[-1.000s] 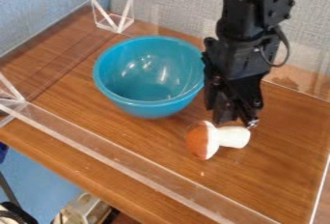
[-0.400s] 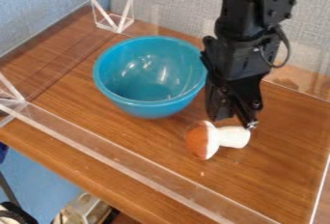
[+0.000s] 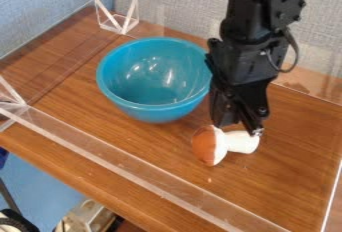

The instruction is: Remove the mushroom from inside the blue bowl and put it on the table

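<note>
Mushroom (image 3: 218,146) lies sideways on table (image 3: 80,86), bowl's (image 3: 155,78) 4 o'clock: extraction done | gripper (image 3: 243,126) open, empty, overhead.

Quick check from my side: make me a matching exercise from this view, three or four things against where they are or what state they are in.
Things:
1. mushroom
2. blue bowl
3. pincer
4. table

Descriptions:
A. nothing lying inside it
B. pointing down, open, right above the white stem
C. lying on its side on the wood, right of the bowl
D. brown wood grain, edged with clear walls

Pairs: 1-C, 2-A, 3-B, 4-D
</note>
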Tool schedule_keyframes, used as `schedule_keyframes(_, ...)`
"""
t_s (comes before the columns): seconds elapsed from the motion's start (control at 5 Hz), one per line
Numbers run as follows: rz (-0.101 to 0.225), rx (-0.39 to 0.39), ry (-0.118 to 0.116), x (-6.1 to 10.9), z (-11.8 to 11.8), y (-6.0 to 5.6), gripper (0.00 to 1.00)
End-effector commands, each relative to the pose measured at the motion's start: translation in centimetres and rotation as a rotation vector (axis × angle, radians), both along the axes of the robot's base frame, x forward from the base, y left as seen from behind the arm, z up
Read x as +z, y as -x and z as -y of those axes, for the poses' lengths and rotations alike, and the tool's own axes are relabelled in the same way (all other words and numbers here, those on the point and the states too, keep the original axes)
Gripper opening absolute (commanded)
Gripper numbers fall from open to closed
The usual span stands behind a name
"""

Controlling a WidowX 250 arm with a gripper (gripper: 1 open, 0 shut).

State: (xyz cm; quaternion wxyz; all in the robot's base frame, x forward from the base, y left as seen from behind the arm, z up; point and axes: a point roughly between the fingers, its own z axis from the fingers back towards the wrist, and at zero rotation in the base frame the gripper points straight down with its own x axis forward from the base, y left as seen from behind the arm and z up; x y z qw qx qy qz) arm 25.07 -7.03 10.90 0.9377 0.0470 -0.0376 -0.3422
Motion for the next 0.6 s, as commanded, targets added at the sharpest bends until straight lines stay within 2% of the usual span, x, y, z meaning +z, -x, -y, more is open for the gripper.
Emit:
schedule_keyframes(0.0,0.06,-0.032,0.011,1.8,0.9,0.3,0.0)
schedule_keyframes(0.2,0.059,-0.048,0.005,1.3,1.3,0.5,0.0)
schedule_keyframes(0.4,0.057,-0.041,-0.007,1.1,0.1,0.3,0.0)
